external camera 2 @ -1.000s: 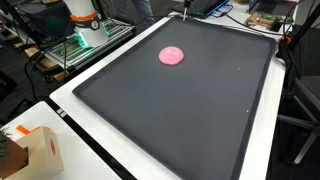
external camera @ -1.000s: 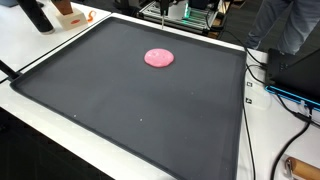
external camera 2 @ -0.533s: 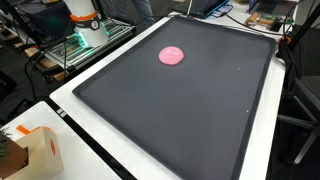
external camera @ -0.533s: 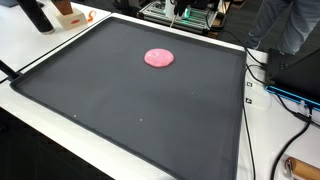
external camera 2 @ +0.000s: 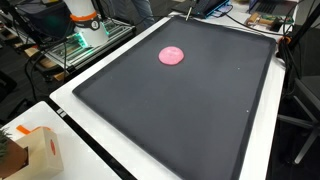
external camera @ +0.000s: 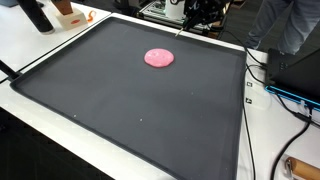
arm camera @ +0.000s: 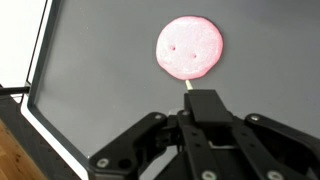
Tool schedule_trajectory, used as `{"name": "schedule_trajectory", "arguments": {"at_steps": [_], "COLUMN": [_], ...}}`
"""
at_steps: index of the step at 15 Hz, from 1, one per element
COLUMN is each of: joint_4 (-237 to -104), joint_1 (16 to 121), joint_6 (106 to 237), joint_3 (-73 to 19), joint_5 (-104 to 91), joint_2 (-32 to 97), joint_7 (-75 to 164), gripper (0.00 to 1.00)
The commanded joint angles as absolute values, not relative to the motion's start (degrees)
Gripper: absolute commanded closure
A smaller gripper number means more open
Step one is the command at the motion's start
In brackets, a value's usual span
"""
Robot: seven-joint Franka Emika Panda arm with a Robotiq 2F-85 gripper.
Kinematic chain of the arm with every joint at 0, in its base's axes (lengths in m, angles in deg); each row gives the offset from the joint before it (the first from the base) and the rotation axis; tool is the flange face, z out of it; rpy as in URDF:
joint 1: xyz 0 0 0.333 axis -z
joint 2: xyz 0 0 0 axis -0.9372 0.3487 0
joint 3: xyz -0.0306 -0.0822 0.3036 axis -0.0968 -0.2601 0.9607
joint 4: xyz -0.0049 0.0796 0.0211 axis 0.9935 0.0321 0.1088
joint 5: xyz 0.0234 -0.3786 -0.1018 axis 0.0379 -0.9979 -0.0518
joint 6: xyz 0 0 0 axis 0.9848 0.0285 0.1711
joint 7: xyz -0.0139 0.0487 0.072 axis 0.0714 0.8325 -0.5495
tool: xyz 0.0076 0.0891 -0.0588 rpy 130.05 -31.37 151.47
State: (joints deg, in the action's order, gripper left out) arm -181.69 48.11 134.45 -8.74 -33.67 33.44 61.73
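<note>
A flat pink disc (external camera: 159,58) with two small holes lies on a large black mat (external camera: 150,115), toward its far end. It shows in both exterior views and in the wrist view (arm camera: 190,47). My gripper (arm camera: 203,100) hangs above the mat just short of the disc, with its jaws pressed together. A thin pale stick (arm camera: 187,88) pokes out past the fingertips toward the disc and seems pinched between them. In an exterior view the gripper (external camera: 197,12) is at the mat's far edge, with the stick (external camera: 179,31) slanting down from it.
The mat (external camera 2: 190,115) has a raised black rim on a white table. Cables (external camera: 283,92) and dark equipment lie along one side. A cardboard box (external camera 2: 36,150) stands at a near corner. An orange-and-white machine (external camera 2: 84,18) and a metal rack stand beyond the far edge.
In an exterior view the gripper has shifted to the right along the mat's far edge. The pink disc has not moved.
</note>
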Motion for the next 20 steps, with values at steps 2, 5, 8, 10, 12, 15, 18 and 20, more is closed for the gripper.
{"name": "schedule_trajectory", "arguments": {"at_steps": [2, 5, 8, 10, 12, 15, 18, 20], "joint_4": [-176.0, -173.6, -171.4, -170.2, -169.1, -167.6, -166.7, -166.1], "joint_1": [43.6, 41.2, 39.6, 38.5, 37.8, 37.2, 37.0, 36.9], "joint_6": [128.3, 126.0, 124.2, 123.4, 122.9, 122.5, 122.5, 122.2], "joint_3": [-10.4, -11.6, -12.8, -13.6, -14.3, -15.1, -15.6, -16.0], "joint_5": [-36.4, -36.9, -36.7, -37.1, -37.4, -37.1, -37.0, -37.0], "joint_2": [40.8, 44.6, 47.7, 49.6, 51.2, 53.1, 54.8, 55.7], "joint_7": [70.5, 75.3, 79.9, 83.0, 85.2, 88.1, 89.3, 89.7], "gripper": [0.97, 0.97, 0.97, 0.97, 0.97, 0.97, 0.97, 0.97]}}
